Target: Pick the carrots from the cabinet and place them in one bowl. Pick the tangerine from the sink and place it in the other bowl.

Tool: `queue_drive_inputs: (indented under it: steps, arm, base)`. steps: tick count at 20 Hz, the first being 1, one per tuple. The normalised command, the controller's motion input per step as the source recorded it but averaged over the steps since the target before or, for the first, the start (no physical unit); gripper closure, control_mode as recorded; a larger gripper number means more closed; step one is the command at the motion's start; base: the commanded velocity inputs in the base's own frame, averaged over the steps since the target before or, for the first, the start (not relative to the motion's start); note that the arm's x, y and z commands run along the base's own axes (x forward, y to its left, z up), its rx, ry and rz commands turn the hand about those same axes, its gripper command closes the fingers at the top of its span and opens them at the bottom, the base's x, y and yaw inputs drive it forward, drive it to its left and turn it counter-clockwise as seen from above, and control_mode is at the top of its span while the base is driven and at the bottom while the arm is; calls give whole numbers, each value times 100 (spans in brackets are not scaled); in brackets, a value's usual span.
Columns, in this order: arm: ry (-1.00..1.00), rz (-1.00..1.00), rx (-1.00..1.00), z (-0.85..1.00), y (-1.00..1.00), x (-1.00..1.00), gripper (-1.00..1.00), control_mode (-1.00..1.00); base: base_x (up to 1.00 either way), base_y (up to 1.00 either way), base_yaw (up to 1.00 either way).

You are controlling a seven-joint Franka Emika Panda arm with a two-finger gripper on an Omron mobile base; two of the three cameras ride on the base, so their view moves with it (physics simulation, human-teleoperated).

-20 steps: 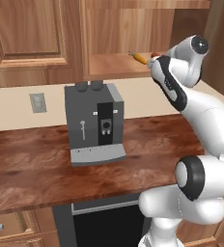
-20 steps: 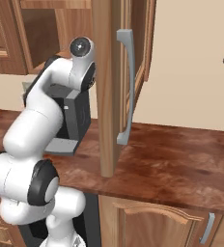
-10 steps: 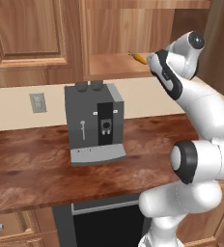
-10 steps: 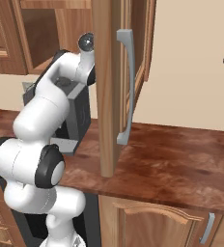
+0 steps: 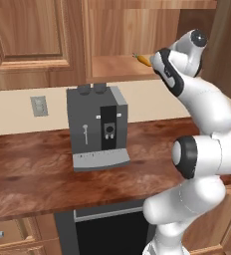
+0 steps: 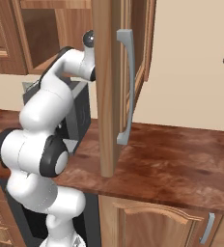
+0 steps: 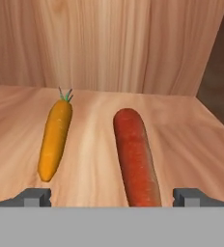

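Two carrots lie side by side on the cabinet (image 7: 191, 130) shelf. The orange carrot (image 7: 55, 142) with a green top is on the left and the darker reddish carrot (image 7: 135, 154) is on the right. My gripper (image 7: 113, 198) is open just in front of them; the reddish carrot's near end reaches between the fingertips (image 7: 36, 197), untouched. In the left base view the arm reaches up to the open cabinet (image 5: 110, 67), its hand right beside a carrot (image 5: 144, 60) near the middle of the shelf. The tangerine, the sink and the bowls are out of view.
The cabinet's door (image 6: 106, 96) stands swung open with its grey handle (image 6: 126, 87), and the arm passes behind it. A dark grey coffee machine (image 5: 97, 127) stands on the brown counter (image 5: 33, 174) below the shelf. A wall outlet (image 5: 39, 105) is to its left.
The arm has stretched upward and forward, bringing the hand closer to the shelf and the carrots. The jaws have stayed open.
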Motion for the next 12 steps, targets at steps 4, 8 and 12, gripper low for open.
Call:
queue_drive_inputs:
  steps: [4, 8, 12]
  arm:
    - [0, 0, -2, -1, -1, 29, -100, -100]
    - [0, 0, -4, -10, 0, 22, -100, -100]
    - [0, 0, -3, -9, 0, 24, -100, -100]
  base:
    - [0, 0, 0]
    - [0, 0, 0]
    - [0, 0, 0]
